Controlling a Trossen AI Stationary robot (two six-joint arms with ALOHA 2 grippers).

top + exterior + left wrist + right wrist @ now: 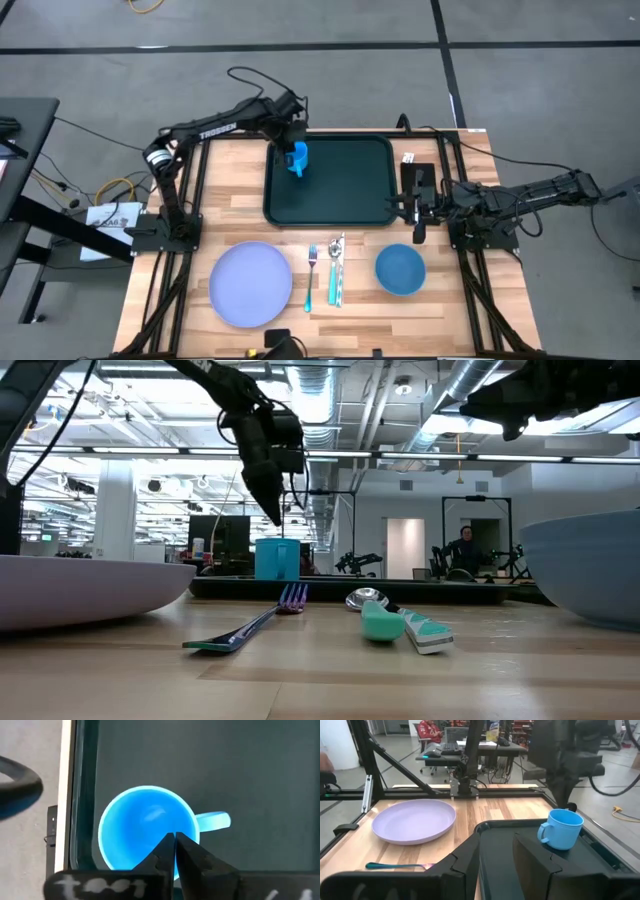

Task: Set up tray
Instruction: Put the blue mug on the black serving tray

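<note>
The dark green tray (pixel 345 185) lies at the table's far middle. A light blue cup (pixel 298 158) (pixel 147 827) (pixel 563 828) stands upright on its bottom in the tray's far left corner, handle toward the tray's middle. My left gripper (pixel 291 133) (pixel 174 840) (pixel 274 515) hovers just above the cup's rim, fingers shut, and the low view shows a gap between fingertips and cup. My right gripper (pixel 417 212) (pixel 495 855) waits part open and raised at the tray's right edge, pointing across the tray.
On the near half of the table lie a lilac plate (pixel 250 283), a fork (pixel 311 275), a spoon and knife with teal handles (pixel 337 270), and a blue bowl (pixel 400 270). A flat black rectangle (pixel 418 176) sits right of the tray. A person (pixel 465 545) sits far behind.
</note>
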